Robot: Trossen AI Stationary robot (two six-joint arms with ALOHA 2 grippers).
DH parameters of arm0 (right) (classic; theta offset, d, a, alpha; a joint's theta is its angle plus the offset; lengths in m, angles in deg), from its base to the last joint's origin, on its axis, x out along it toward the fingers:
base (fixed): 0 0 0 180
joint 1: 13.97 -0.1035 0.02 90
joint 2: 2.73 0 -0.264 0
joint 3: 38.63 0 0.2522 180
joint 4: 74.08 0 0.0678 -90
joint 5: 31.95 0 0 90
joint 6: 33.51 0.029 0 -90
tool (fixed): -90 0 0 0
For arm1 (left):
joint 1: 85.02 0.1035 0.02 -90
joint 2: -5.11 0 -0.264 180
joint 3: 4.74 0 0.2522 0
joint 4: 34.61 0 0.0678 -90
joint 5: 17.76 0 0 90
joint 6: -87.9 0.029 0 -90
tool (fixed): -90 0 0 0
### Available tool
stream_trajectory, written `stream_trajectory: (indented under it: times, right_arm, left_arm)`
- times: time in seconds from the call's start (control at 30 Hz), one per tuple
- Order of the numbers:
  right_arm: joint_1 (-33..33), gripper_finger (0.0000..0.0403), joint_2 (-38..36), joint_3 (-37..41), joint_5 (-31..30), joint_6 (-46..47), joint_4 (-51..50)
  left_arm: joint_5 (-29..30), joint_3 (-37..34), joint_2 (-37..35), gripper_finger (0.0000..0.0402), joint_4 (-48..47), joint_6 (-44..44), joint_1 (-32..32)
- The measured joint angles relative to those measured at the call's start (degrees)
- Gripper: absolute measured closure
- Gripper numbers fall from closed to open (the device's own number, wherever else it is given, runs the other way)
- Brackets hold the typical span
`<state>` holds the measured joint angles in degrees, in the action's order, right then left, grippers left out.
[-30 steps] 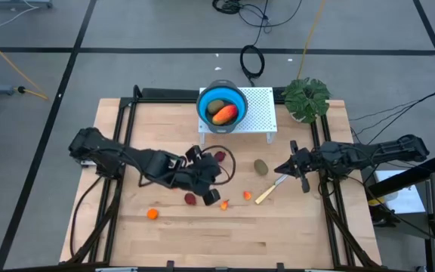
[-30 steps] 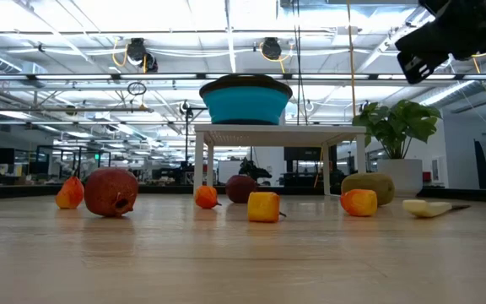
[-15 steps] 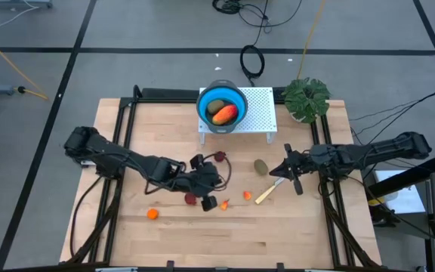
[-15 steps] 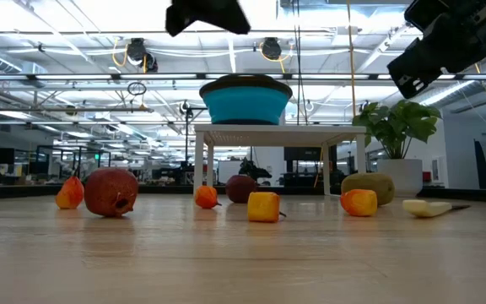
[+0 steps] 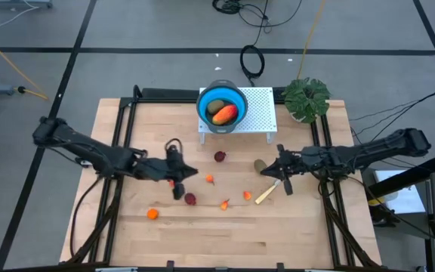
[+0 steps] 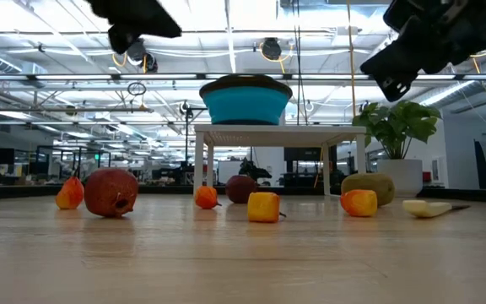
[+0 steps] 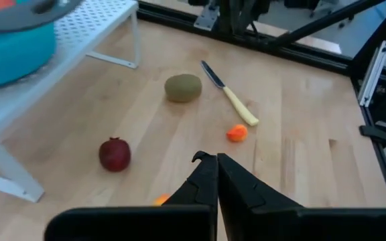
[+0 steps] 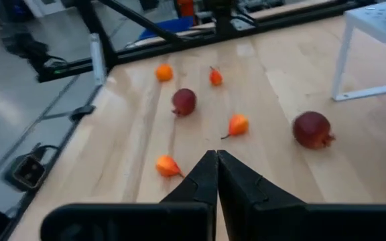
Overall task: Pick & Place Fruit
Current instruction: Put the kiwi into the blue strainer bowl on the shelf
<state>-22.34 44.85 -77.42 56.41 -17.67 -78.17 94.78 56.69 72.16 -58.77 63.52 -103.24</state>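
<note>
A blue bowl (image 5: 221, 109) on a white rack (image 5: 257, 115) holds a green oval and a long red-orange fruit (image 5: 225, 114). On the table lie a brownish-green oval (image 5: 260, 165), two dark red balls (image 5: 220, 156) (image 5: 190, 199) and several small orange bits (image 5: 210, 179). My left gripper (image 5: 193, 173) hangs shut above the table left of centre, holding nothing; its wrist view shows the shut fingers (image 7: 214, 162). My right gripper (image 5: 266, 169) is shut above the table beside the oval, with nothing in it (image 8: 214, 158).
A yellow-handled knife (image 5: 267, 193) lies just near of the oval, under the right gripper. A green potted plant (image 5: 306, 98) stands at the far right corner. Black frame rails (image 5: 119, 143) run along both table sides. The near part of the wooden table (image 5: 225, 242) is bare.
My left gripper has drawn back from over the dark red ball and orange bits toward the table's left edge, staying shut. My right gripper has moved a little toward the table's middle, up to the brownish-green oval. The fruit lies where it was.
</note>
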Motion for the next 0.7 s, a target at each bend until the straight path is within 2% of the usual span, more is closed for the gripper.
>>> stream_trajectory:
  times: [0.23,0.37,0.53,0.7]
  right_arm:
    - [0.0,0.0402,7.7,-6.4,-0.2,-0.2,-3.3]
    - [0.0,0.0402,12.0,-11.1,-1.5,-0.1,-9.1]
    - [0.0,0.0402,16.1,-17.0,-3.2,0.5,-16.9]
    - [0.0,0.0402,19.8,-23.5,-6.6,3.6,-28.6]
  left_arm:
    - [0.5,-9.0,-11.9,0.0389,-0.2,0.3,0.2]
    - [1.3,-13.5,-18.9,0.0400,-0.3,0.6,0.2]
    - [1.5,-18.3,-27.0,0.0391,0.0,1.5,0.2]
    - [1.5,-21.9,-33.9,0.0399,-0.2,3.2,0.2]
